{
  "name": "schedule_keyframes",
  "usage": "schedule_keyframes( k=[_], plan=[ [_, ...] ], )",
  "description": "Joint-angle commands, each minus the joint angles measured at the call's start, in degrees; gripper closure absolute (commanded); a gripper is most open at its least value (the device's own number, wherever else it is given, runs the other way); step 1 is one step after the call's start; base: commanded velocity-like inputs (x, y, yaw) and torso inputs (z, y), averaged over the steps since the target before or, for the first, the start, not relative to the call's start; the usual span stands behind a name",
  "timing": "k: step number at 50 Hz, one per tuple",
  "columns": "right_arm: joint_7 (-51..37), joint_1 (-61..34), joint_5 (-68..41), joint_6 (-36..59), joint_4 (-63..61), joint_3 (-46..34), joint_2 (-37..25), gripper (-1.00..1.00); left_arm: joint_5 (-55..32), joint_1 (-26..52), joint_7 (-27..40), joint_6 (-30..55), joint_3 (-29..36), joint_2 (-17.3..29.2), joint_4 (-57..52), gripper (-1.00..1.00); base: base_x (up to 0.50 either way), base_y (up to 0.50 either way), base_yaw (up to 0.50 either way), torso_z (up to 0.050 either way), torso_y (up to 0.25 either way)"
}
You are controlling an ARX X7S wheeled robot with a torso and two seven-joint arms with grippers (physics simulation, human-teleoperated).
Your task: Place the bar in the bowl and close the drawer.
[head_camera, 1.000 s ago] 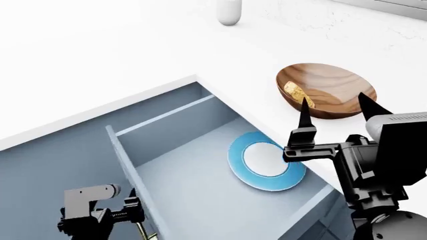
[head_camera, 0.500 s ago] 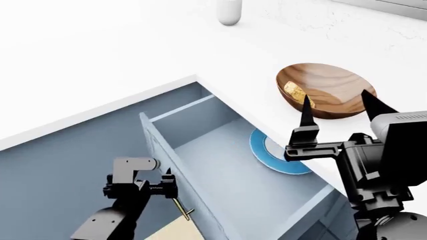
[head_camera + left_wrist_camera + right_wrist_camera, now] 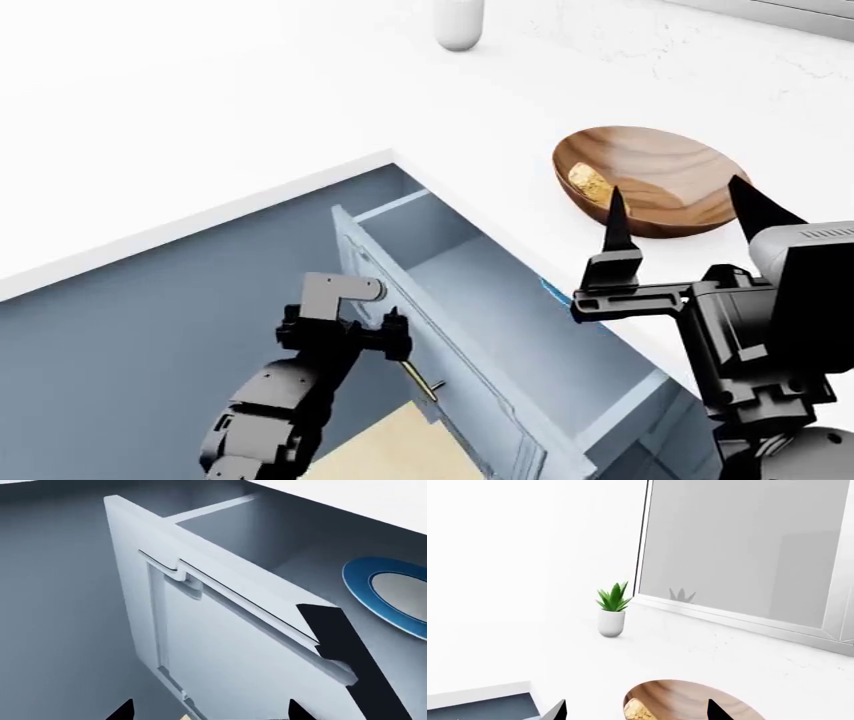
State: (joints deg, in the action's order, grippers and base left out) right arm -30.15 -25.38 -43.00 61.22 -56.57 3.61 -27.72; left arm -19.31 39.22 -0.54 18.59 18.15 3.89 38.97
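The golden-yellow bar (image 3: 589, 181) lies inside the brown wooden bowl (image 3: 661, 178) on the white counter; both also show in the right wrist view, the bar (image 3: 640, 711) in the bowl (image 3: 694, 700). My right gripper (image 3: 675, 192) (image 3: 637, 712) is open and empty, hovering just on the near side of the bowl. The blue-grey drawer (image 3: 514, 335) is partly open. My left gripper (image 3: 350, 335) (image 3: 208, 712) is open, its fingers spread against the outside of the drawer front (image 3: 227, 645).
A plate with a light blue rim (image 3: 387, 595) lies in the drawer, mostly hidden under the counter edge in the head view (image 3: 554, 292). A small potted plant (image 3: 612, 610) stands at the back of the counter by a window. A brass handle (image 3: 424, 380) sticks out of the drawer front.
My left gripper has moved right and away, pushing the drawer front in; the drawer opening is much narrower and the plate has slid almost out of sight. The right arm has barely moved.
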Motion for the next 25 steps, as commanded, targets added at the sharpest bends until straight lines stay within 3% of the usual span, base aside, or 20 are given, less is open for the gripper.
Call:
schedule_keyframes(
  k=[1,4,8,14,25],
  plan=[
    [-0.8,0.1,-1.3,0.0,-0.2,0.8,-0.9,-1.00,-29.7,16.1,4.3,-14.7,32.5,-3.9,21.8,-1.00,0.00,0.00,0.00,0.000,0.000],
    [-0.8,0.5,-1.1,-0.6,0.1,0.6,-1.1,-1.00,-48.6,19.5,6.4,-19.5,55.8,-3.9,23.3,-1.00,0.00,0.00,0.00,0.000,0.000],
    [-0.9,0.5,-1.3,-0.8,0.2,0.5,-1.3,-1.00,-58.4,21.0,7.3,-22.4,66.3,-3.9,23.5,-1.00,0.00,0.00,0.00,0.000,0.000],
    [-1.1,0.6,-1.2,-1.4,0.5,0.0,-1.6,-1.00,-61.6,21.5,7.9,-23.4,70.4,-3.9,22.5,-1.00,0.00,0.00,0.00,0.000,0.000],
    [-1.7,1.0,-2.2,-1.8,0.3,0.6,-2.0,-1.00,-60.9,21.1,7.9,-24.7,70.9,-3.9,20.7,-1.00,0.00,0.00,0.00,0.000,0.000]
  ],
)
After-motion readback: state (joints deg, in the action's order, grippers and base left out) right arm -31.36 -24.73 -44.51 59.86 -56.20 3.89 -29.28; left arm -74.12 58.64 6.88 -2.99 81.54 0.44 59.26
